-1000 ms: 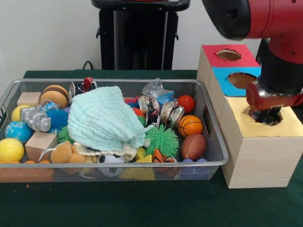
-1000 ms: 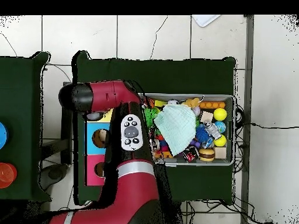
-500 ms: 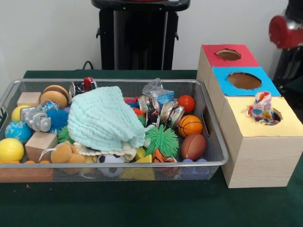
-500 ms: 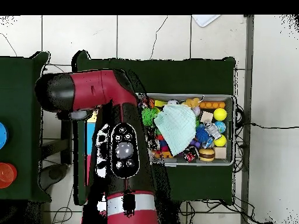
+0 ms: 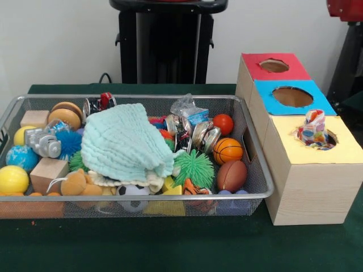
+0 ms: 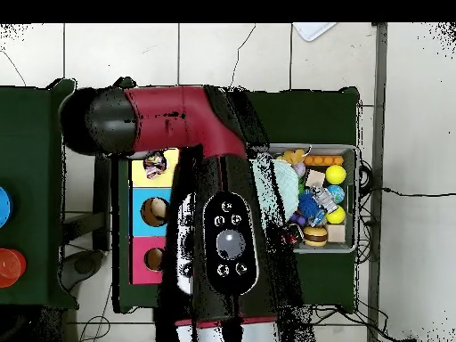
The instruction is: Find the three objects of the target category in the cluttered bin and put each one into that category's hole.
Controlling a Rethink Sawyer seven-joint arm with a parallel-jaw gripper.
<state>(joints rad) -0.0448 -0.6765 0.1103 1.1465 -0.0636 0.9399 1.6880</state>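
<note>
Looking across the front view from left to right: the silver wire-mesh bin (image 5: 249,187) stands on the green desk (image 5: 170,249), crowded with toys. At its left side lie a yellow ball (image 5: 12,179), a wooden cube (image 5: 47,172) and a blue spiky ball (image 5: 69,141). A plain mint cloth (image 5: 125,144) is heaped over the middle, with a green spiky ball (image 5: 194,168) just beside its right edge. Further right sit a small basketball (image 5: 227,150), a brown football (image 5: 232,175) and a red ball (image 5: 223,123). I see no spotted fabric among the exposed contents of the bin.

To the right of the bin stand three wooden boxes in a row running away from the camera: red-topped farthest, blue-topped (image 5: 292,96) in the middle, yellow-topped nearest. The hole (image 5: 332,137) in the yellow top holds a spotted fabric piece (image 5: 313,127), which pokes upright above the rim, knotted at its top.

Only a red part of my arm (image 5: 345,8) shows at the upper right corner. In the overhead view my arm (image 6: 191,125) crosses the boxes and the bin's left end, and the spotted piece (image 6: 156,163) shows in the yellow box. My tool is seen in neither view, so I cannot tell its state.
</note>
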